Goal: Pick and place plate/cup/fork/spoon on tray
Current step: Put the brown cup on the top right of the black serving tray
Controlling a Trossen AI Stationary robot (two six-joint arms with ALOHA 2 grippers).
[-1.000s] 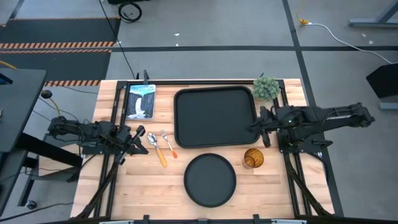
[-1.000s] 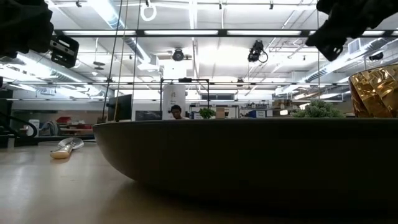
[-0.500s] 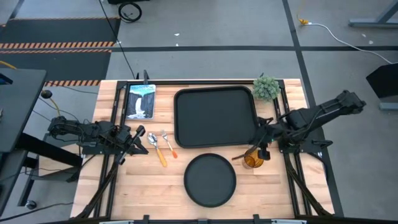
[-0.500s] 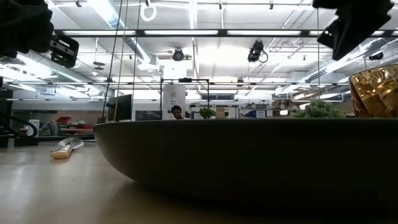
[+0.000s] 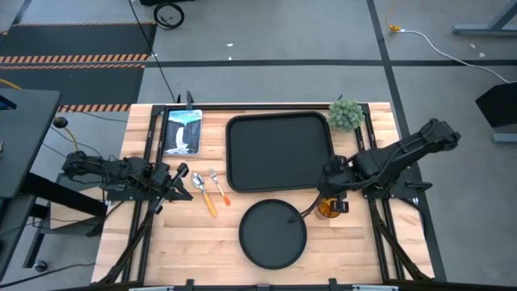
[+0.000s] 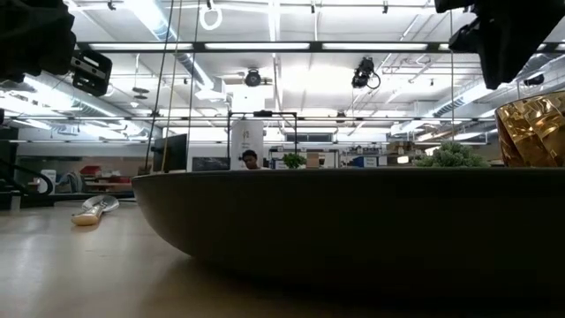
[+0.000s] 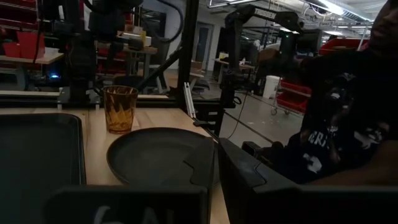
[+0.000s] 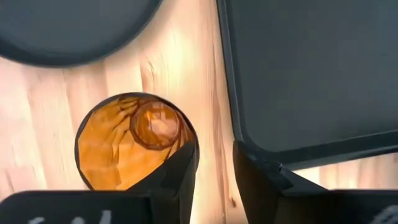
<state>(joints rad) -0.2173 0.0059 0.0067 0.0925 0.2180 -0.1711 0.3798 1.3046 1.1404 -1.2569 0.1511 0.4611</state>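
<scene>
The amber cup [image 5: 327, 208] stands upright on the table between the black tray's [image 5: 279, 151] near right corner and the round black plate [image 5: 273, 233]. My right gripper [image 5: 329, 192] is open and points down just above the cup [image 8: 134, 144]. One finger is over the cup's rim on the tray side and the other is over the tray's corner [image 8: 261, 134]. The spoon [image 5: 202, 192] and the fork [image 5: 218, 187] lie on the table left of the tray. My left gripper [image 5: 179, 182] is shut and empty beside the spoon.
A fuzzy green plant ball [image 5: 345, 113] sits at the tray's far right corner. A blue-and-white picture card [image 5: 183, 131] lies at the far left. A person in a dark printed shirt [image 7: 326, 143] shows beyond the table in the left wrist view.
My right gripper has moved from beside the tray's right edge toward the table's near edge and a little left. It has tipped to point down and now hangs over the cup. The cup and all other things have stayed in place.
</scene>
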